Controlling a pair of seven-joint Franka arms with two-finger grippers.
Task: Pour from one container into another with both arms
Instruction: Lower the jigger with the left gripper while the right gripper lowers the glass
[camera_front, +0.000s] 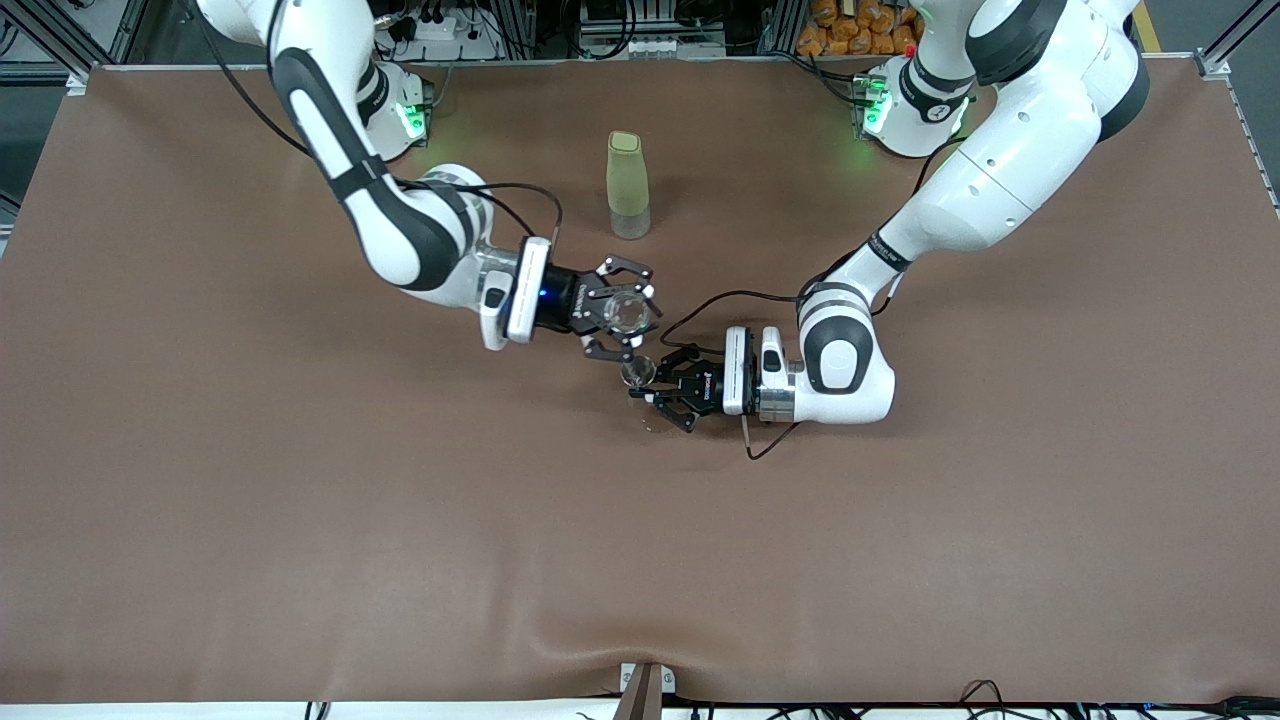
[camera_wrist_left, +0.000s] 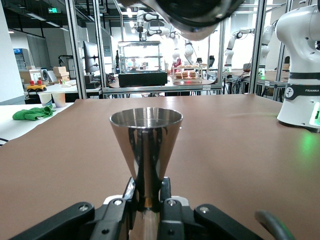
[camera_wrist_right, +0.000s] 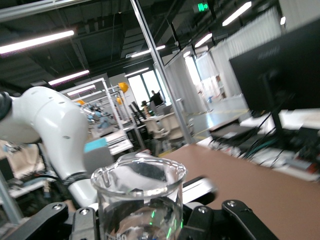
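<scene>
My right gripper (camera_front: 625, 310) is shut on the clear glass tumbler (camera_front: 628, 312), holding it in the air over the middle of the table. In the right wrist view the tumbler (camera_wrist_right: 137, 200) fills the space between the fingers (camera_wrist_right: 210, 225) and sits at a slant. My left gripper (camera_front: 648, 382) is shut on the narrow waist of the steel jigger (camera_front: 638, 372), which stands upright. In the left wrist view the jigger (camera_wrist_left: 146, 145) has its open cone up, and the tumbler's underside (camera_wrist_left: 192, 17) hangs just above it. I cannot see any contents.
A tall pale-green bottle (camera_front: 627, 185) stands upright on the brown table (camera_front: 300, 520), farther from the front camera than both grippers. The left arm's elbow (camera_front: 845, 360) is raised high, well away from the jigger. Both arm bases stand along the table's edge farthest from the front camera.
</scene>
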